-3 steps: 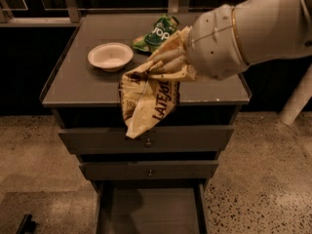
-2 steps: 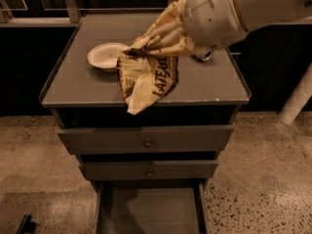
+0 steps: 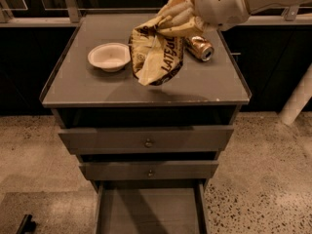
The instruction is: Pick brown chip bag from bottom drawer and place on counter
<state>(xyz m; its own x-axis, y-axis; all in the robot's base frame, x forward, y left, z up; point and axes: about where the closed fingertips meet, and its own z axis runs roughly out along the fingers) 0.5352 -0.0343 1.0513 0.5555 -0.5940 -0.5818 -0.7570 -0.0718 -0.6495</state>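
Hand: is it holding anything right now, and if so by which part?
Yes. The hand grips the crinkled brown-and-cream foil chip bag by its bunched upper end; the rest hangs over the flat grey counter.

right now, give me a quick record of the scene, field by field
claw: above the counter, toward its back, shut on the top of the bag
bag: hanging from the claw over the counter; cannot tell if its lower tip touches
bowl: upright on the counter, left of the bag
can: on its side on the counter, right of the bag
bottom drawer: open, nothing seen in it
stage: bag out of the drawer, not yet released
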